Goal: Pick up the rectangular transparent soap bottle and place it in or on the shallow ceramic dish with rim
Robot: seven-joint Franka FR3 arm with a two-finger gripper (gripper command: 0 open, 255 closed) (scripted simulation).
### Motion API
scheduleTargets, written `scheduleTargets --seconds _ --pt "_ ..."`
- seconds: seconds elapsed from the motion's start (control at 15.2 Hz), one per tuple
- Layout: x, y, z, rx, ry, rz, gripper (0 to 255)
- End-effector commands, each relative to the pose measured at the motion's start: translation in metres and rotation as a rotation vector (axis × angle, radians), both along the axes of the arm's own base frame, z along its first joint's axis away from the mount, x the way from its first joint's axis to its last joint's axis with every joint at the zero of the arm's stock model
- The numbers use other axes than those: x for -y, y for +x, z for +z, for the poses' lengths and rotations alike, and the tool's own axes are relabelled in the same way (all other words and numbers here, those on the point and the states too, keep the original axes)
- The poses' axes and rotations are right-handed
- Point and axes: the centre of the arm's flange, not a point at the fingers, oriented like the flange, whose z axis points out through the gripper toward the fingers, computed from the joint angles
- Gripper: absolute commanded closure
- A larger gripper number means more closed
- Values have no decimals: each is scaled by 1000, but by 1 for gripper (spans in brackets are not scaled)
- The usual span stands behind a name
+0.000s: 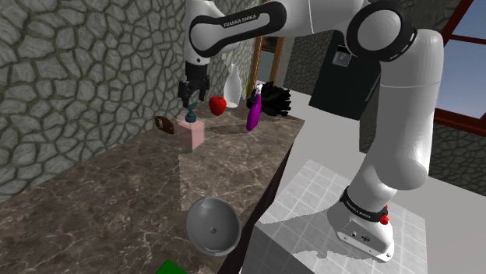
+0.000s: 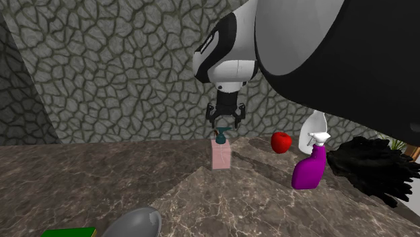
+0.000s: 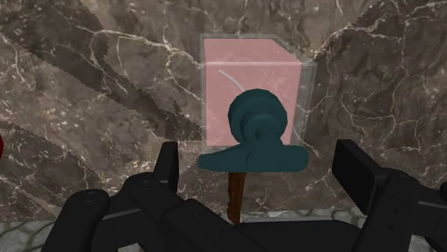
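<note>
Clear soap bottle (image 2: 221, 155) of pink liquid (image 3: 243, 71)

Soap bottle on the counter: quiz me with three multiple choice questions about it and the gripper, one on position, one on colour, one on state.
1. Where is the gripper relative to the soap bottle?
A. Just above its pump
B. Beside the grey dish
C. Over the purple spray bottle

2. What colour is the bottle's pump?
A. Red
B. Dark teal
C. Purple

3. How do the fingers stand?
A. Shut on the bottle
B. Shut on nothing
C. Open, standing apart

Answers:
1 A, both exterior views show the gripper hanging over the pump.
2 B, the wrist view shows the pump's dark teal head.
3 C, in the wrist view a gap separates each finger from the pump.
</note>
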Motion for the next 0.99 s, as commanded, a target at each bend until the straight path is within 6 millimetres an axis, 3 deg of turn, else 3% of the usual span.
scheduleTargets --seconds 0.0,0.53,0.59,0.92 --pt "-1 2 -15 0 0 0 0" --pt "-1 2 -15 0 0 0 0" --pt "-1 2 -15 0 0 0 255" --pt "-1 2 -15 0 0 0 255"
